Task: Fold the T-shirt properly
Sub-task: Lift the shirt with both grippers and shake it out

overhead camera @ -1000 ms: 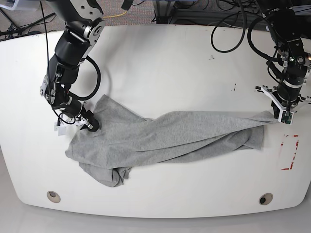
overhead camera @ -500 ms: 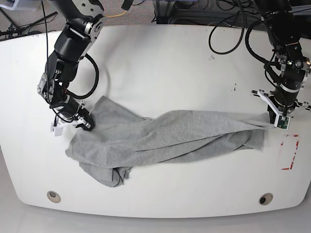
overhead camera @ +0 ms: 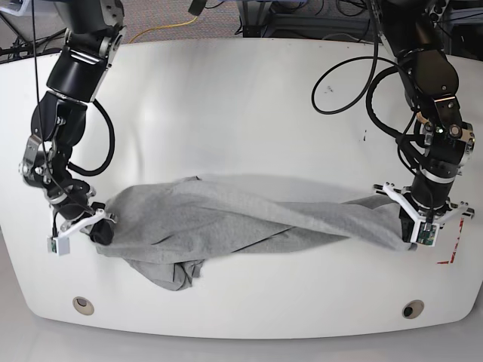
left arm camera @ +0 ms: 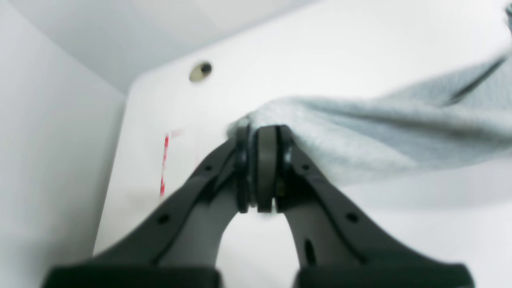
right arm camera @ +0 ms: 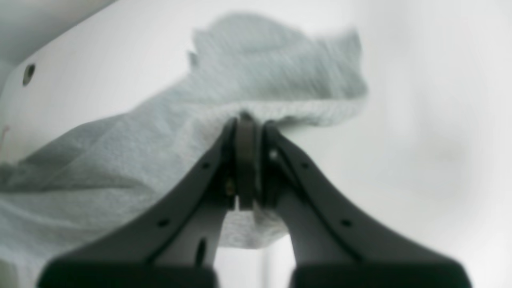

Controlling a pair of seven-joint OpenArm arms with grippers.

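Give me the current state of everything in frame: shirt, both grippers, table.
T-shirt: unfolded, bunched and twisted, stretched between the two grippers, crumpled lump at its near edge.
left gripper: shut on the T-shirt's end by the red tape marks.
right gripper: shut on the T-shirt's opposite end.
table: white, bare away from the shirt.

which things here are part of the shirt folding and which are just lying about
Part of the job:
T-shirt
left gripper, shut on one end
right gripper, shut on the other end

Just there:
red tape marks
cables
table
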